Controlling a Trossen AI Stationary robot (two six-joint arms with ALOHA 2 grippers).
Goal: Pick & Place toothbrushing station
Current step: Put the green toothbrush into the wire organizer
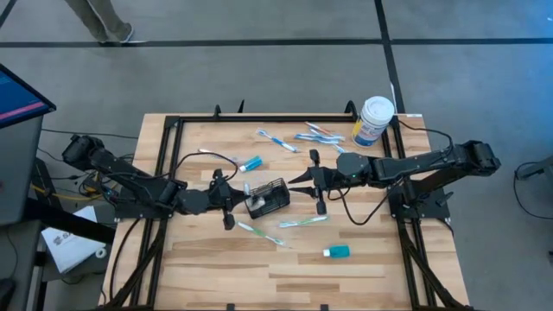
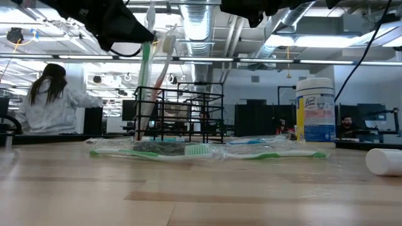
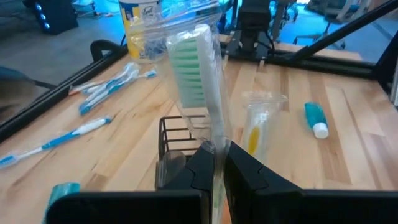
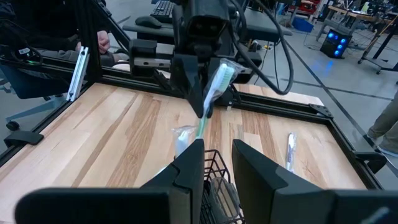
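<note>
High view straight down over table (image 1: pixel 216 259); low view level; wrist views face each other across holder (image 1: pixel 266 197).

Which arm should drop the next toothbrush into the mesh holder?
Left, probably. The left claw already grips a wrapped green toothbrush just above the mesh holder; the right claw is open, empty.

It is an open lab or office hall: bare ceiling ducts (image 2: pixel 200 28), rows of monitors (image 2: pixel 251 116), a person (image 2: pixel 50 103) at a desk.
</note>
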